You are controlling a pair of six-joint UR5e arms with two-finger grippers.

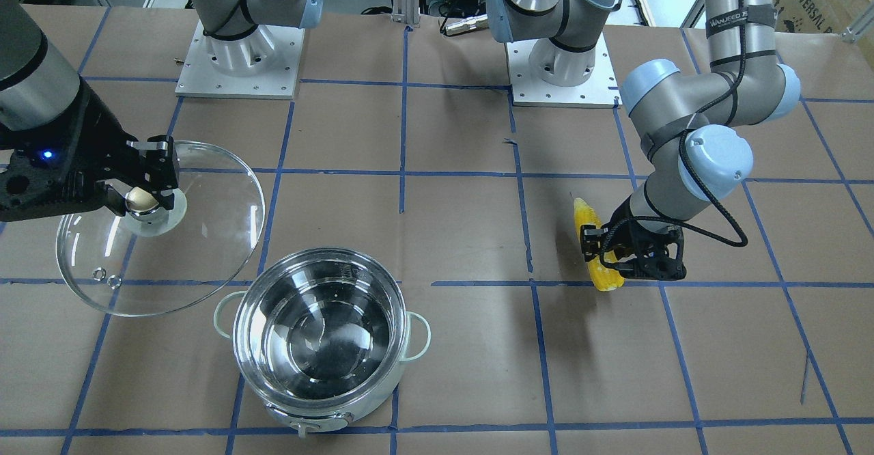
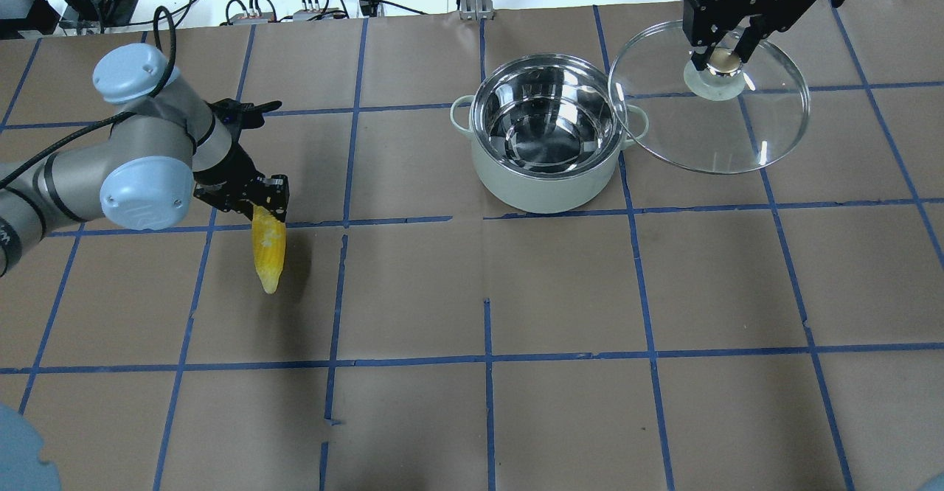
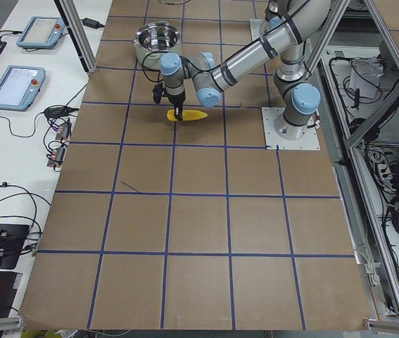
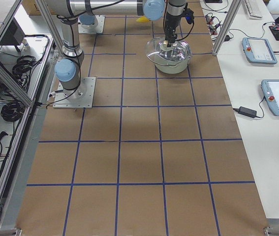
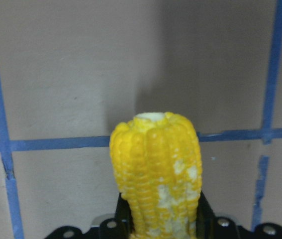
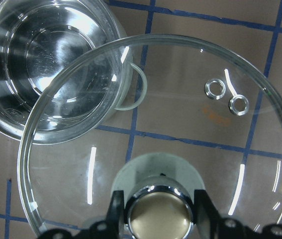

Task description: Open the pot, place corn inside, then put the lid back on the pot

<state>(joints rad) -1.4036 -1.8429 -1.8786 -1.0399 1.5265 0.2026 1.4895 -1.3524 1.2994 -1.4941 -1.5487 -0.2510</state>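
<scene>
Corn (image 1: 587, 217) is clenched in our left claw (image 1: 599, 249), well apart from the open pot (image 1: 254, 346), in the front view. Overhead, our right claw (image 2: 723, 50) grasps the lid (image 2: 745, 130) by its knob (image 2: 723, 63), just beside the pot. Our wrist views show both grips tight, the lid's edge overlapping the pot's rim, worktop (image 5: 56, 74) beneath.

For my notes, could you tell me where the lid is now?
In the overhead view the lid is upper right, held by the right gripper, beside the pot.
</scene>
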